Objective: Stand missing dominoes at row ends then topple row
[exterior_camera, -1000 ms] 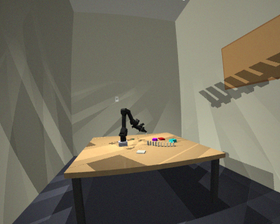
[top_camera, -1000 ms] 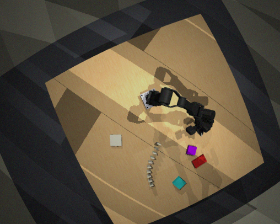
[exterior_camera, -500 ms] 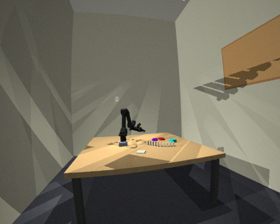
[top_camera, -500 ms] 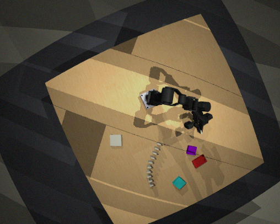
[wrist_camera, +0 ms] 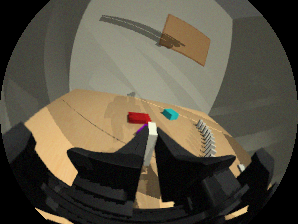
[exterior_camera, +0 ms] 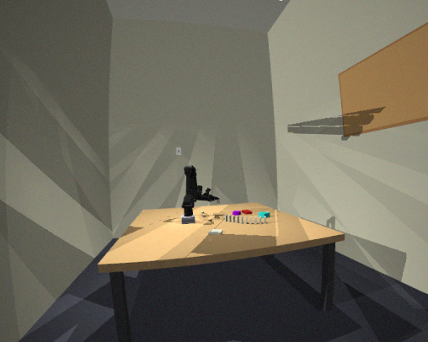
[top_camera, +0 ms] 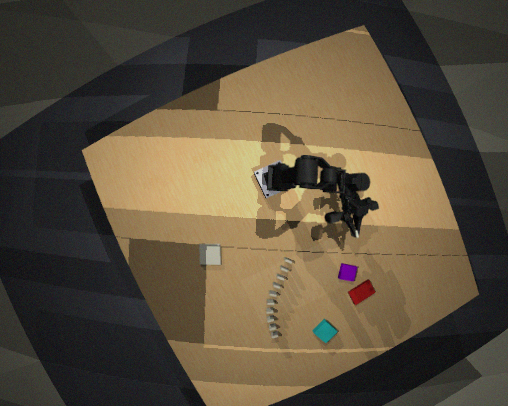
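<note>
My gripper (top_camera: 356, 233) (exterior_camera: 217, 199) (wrist_camera: 151, 129) is shut on a pale domino (wrist_camera: 152, 131), which sticks out from between the fingertips in the wrist view. It is held in the air above the table, and only its light tip shows in the top view. A curved row of several standing pale dominoes (top_camera: 272, 302) (exterior_camera: 246, 220) (wrist_camera: 205, 137) runs across the table, upright and evenly spaced. In the top view the gripper is up and to the right of the row's upper end, well apart from it.
A purple block (top_camera: 348, 272) (exterior_camera: 236, 213), a red block (top_camera: 361, 292) (exterior_camera: 247, 211) (wrist_camera: 139, 118) and a teal block (top_camera: 325, 331) (exterior_camera: 264, 215) (wrist_camera: 171, 114) lie on one side of the row. A flat white square block (top_camera: 213, 255) (exterior_camera: 216, 232) lies on the other side.
</note>
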`<act>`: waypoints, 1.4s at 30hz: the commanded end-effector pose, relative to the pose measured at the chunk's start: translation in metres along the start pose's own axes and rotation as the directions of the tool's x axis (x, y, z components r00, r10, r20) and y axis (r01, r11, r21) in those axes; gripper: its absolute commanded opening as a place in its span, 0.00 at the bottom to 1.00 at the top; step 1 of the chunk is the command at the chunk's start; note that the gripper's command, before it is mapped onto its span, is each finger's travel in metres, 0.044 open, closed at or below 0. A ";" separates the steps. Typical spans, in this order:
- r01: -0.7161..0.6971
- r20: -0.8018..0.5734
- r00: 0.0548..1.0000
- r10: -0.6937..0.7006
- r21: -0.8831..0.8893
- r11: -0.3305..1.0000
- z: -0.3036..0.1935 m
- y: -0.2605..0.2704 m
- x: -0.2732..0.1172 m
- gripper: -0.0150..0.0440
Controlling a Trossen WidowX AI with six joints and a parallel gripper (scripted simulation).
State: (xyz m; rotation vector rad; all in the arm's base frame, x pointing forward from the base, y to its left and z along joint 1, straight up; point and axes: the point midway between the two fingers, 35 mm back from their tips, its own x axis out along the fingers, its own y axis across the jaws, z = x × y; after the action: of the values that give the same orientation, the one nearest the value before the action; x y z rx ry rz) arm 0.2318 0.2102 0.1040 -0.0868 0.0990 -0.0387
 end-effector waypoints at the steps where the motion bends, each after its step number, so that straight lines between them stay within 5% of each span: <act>1: 0.033 0.028 0.999 -0.034 0.008 0.999 -0.003 -0.012 -0.010 0.29; 17: 0.127 0.081 0.987 -0.136 0.110 0.986 -0.002 -0.055 -0.040 0.29; 42: 0.130 0.076 0.987 -0.139 0.116 0.985 -0.019 -0.049 -0.036 0.29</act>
State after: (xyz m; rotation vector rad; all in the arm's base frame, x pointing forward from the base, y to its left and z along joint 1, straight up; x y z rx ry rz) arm 0.1911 0.1585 0.1004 0.0122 0.0060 -0.1726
